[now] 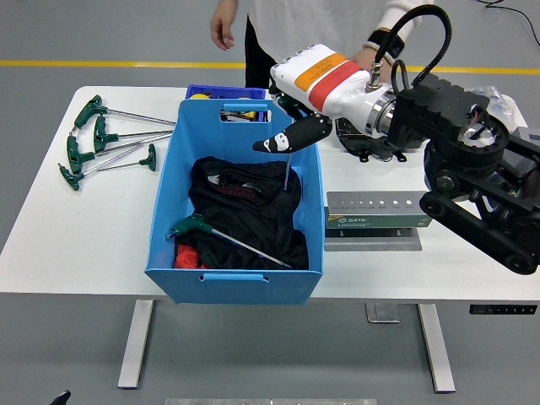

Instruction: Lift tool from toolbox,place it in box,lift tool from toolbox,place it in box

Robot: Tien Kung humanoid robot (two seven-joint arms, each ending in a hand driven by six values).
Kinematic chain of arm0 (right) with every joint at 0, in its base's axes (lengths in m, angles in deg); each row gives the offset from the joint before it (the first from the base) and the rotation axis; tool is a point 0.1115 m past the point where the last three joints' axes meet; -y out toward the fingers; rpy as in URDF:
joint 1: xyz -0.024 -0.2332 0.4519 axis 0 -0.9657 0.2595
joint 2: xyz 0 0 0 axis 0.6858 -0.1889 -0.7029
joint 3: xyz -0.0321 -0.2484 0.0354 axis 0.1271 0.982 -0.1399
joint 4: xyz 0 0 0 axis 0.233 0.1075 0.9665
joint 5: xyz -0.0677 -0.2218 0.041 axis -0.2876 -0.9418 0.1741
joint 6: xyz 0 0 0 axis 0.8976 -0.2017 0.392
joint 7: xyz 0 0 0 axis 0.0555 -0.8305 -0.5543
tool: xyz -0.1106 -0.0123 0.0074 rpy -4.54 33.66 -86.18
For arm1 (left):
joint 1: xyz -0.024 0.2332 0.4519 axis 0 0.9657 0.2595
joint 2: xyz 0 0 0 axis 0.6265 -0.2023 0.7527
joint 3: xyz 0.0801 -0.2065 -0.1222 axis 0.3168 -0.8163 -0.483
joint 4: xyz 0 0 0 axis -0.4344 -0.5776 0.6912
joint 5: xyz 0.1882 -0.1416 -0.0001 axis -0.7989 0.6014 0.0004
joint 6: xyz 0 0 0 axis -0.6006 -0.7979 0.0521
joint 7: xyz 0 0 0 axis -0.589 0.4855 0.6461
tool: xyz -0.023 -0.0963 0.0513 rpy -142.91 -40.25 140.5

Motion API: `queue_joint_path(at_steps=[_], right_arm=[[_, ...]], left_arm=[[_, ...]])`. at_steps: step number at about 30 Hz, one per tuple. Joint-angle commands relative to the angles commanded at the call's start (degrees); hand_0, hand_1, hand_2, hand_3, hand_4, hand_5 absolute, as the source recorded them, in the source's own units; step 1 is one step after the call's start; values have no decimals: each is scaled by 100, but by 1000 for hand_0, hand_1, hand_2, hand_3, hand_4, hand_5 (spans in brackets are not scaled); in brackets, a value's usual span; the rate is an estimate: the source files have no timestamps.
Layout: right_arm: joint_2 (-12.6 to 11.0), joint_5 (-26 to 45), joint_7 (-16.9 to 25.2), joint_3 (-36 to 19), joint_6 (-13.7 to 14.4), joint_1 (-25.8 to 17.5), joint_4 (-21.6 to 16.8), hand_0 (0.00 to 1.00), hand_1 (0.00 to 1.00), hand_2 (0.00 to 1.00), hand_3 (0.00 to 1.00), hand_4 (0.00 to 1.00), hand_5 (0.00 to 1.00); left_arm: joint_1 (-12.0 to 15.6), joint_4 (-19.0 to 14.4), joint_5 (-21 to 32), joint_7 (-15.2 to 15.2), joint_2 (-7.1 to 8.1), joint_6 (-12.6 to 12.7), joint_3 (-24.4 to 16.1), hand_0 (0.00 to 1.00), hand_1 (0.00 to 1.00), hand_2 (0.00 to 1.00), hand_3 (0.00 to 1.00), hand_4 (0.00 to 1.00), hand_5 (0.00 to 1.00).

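My right hand (291, 139) hangs over the far right part of the big blue box (174, 169), its black fingers (305, 131) shut on a thin metal tool (287, 175) whose shaft points down into the box. Inside the box a green T-handle tool (192, 226) lies on dark cloth (245, 198). The grey tool holder (380, 211) stands on the table to the right of the box, below my forearm. My left arm does not show.
Several green T-handle wrenches (101, 139) lie on the table at the left. A small dark blue bin (224, 91) sits behind the box, and a black tray (354, 139) is partly hidden behind my arm. A person stands at the far side, one hand (221, 32) hanging free.
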Motion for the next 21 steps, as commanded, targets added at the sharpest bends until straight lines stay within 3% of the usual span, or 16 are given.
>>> queue_joint_path(at_steps=[1, 6, 7, 12, 13, 18, 19, 21], right_arm=[[43, -44, 55, 93, 87, 13, 10, 96, 107, 185, 214, 936, 683], [252, -117, 177, 553, 263, 77, 99, 96, 107, 185, 214, 936, 683], [273, -112, 164, 617, 265, 82, 110, 279, 380, 549, 636, 955, 666], [286, -150, 94, 765, 299, 65, 152, 279, 380, 549, 636, 955, 666], [286, -186, 79, 778, 323, 55, 174, 568, 656, 859, 954, 969, 657], [274, -318, 79, 777, 655, 9, 299, 568, 656, 859, 954, 969, 657], [266, -319, 87, 768, 739, -3, 320, 769, 795, 986, 998, 978, 647], [249, -331, 87, 745, 823, -32, 348, 769, 795, 986, 998, 978, 647]], left_arm=[[-1, 0, 3, -2, 1, 1, -2, 735, 743, 763, 653, 639, 550], [-15, 0, 35, -12, 10, 9, 17, 735, 743, 763, 653, 639, 550], [-19, 0, 88, -21, 12, 17, 64, 735, 743, 763, 653, 639, 551], [-38, 0, 406, -81, 29, 66, 350, 735, 743, 763, 653, 639, 551], [-39, 0, 434, -90, 28, 76, 368, 735, 743, 763, 652, 641, 553], [-40, 0, 432, -95, 16, 109, 352, 735, 743, 763, 652, 641, 553], [-39, 0, 429, -95, 11, 118, 342, 735, 743, 763, 651, 639, 550], [-33, 0, 422, -94, 5, 129, 330, 735, 743, 763, 651, 639, 550]])
